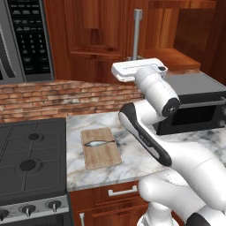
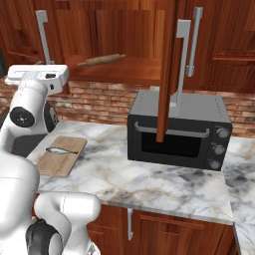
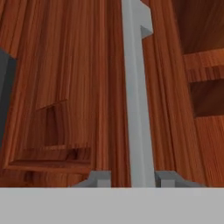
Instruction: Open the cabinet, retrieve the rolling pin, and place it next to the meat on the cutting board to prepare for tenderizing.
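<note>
The gripper point(image 3: 132, 178) stands at the lower end of the left door's vertical handle point(image 3: 136, 96), fingertips point(image 3: 99, 178) flanking the bar, slightly parted; whether they grip it cannot be told. The cabinet point(image 2: 149, 69) is open: its right door point(image 2: 166, 69) stands edge-on over the toaster oven point(image 2: 179, 130). The rolling pin point(image 2: 101, 60) lies on the shelf to the right of the gripper and slightly above, long axis roughly level along the shelf. It is a slender light-brown cylinder with narrower ends. The cutting board point(image 1: 101, 148) with the meat point(image 1: 98, 143) lies below, on the counter point(image 2: 149, 184).
</note>
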You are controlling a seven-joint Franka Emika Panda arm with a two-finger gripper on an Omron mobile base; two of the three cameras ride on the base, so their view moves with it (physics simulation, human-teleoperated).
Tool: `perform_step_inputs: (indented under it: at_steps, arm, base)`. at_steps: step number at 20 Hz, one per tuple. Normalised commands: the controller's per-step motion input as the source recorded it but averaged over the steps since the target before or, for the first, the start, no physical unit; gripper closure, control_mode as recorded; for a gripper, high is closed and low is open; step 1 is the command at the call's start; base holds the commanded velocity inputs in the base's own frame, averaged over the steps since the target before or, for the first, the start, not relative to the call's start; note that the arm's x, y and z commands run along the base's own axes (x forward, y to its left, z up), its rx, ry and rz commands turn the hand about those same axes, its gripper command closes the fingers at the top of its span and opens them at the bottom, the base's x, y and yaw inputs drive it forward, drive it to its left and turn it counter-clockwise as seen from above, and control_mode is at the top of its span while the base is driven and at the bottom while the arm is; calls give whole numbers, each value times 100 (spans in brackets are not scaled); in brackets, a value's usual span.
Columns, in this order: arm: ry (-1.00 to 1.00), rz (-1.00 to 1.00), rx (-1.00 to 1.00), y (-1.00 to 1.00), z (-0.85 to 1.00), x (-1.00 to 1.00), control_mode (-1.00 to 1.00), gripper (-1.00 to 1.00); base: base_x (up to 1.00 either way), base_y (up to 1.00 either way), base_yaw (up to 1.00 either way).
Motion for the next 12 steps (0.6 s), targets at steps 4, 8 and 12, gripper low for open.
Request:
perform_step_inputs:
  at_steps: [4,8,12]
  arm:
    - [0,2,0,74,-7,-69,-100,100]
    - [0,1,0,79,-11,-62,-100,100]
    - [0,0,0,80,-12,-47,-100,100]
  base:
    - [0,0,0]
    - [0,0,0]
    - [0,0,0]
